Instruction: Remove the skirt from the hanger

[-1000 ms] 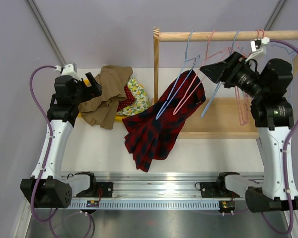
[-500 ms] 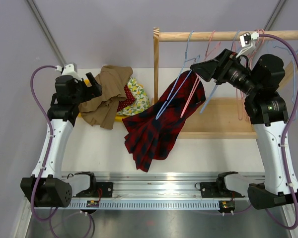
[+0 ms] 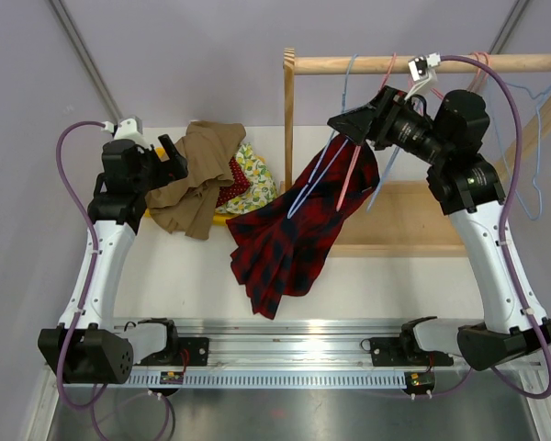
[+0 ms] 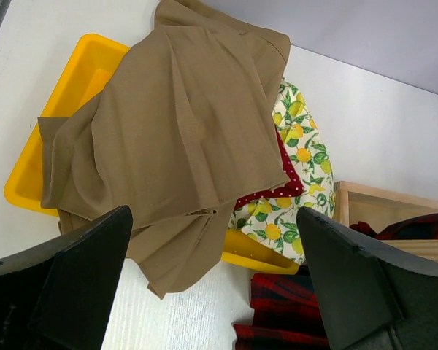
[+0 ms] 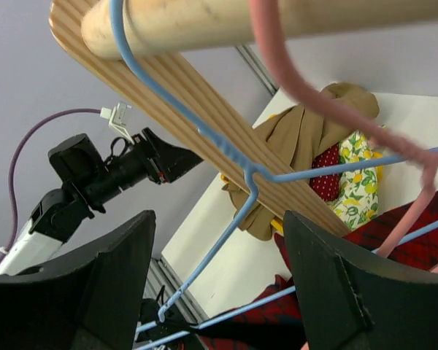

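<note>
The red and dark plaid skirt (image 3: 289, 234) hangs on a pale-blue wire hanger (image 3: 317, 175). The hanger's hook is over the wooden rod (image 3: 505, 63), and the skirt's lower part lies on the table. My right gripper (image 3: 338, 124) is open at the hanger's neck. In the right wrist view the blue hanger wire (image 5: 226, 240) runs between the open fingers of the right gripper (image 5: 219, 215), with the skirt (image 5: 416, 248) lower right. My left gripper (image 3: 174, 152) is open and empty above the clothes pile. The left gripper (image 4: 213, 211) also shows in the left wrist view, with the skirt (image 4: 285, 317) at the bottom.
A yellow tray (image 4: 80, 80) holds a tan garment (image 4: 175, 131), a lemon-print garment (image 4: 299, 153) and a red dotted one (image 4: 277, 193). A pink hanger (image 3: 354, 170) and another blue hanger (image 3: 383, 179) hang beside the skirt's hanger. More hangers (image 3: 530, 188) hang at the right. The rack's post (image 3: 289, 129) and base (image 3: 413, 220) stand behind.
My right gripper has moved left along the rod, from the right-hand hangers to the neck of the skirt's hanger. The left arm and the skirt have not moved.
</note>
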`<control>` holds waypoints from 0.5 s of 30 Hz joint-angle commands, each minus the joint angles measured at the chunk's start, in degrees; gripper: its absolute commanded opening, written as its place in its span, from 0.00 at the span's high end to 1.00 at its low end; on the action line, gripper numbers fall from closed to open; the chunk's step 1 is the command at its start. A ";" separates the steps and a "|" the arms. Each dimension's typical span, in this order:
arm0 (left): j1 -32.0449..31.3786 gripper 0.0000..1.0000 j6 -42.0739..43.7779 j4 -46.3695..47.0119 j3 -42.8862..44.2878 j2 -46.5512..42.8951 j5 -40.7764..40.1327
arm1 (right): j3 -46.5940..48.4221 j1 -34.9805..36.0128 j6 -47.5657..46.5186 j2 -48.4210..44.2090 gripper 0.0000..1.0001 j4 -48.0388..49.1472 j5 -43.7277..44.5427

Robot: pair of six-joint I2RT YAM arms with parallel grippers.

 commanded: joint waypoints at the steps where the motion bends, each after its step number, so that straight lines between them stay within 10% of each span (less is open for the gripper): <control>1: 0.27 0.01 0.99 1.92 0.41 -0.14 -1.05 | 0.74 2.03 -1.42 0.44 0.23 1.96 2.17; 15: 0.27 0.01 0.90 1.57 0.59 -0.05 -0.88 | -3.65 6.33 -1.15 0.27 0.55 4.77 6.30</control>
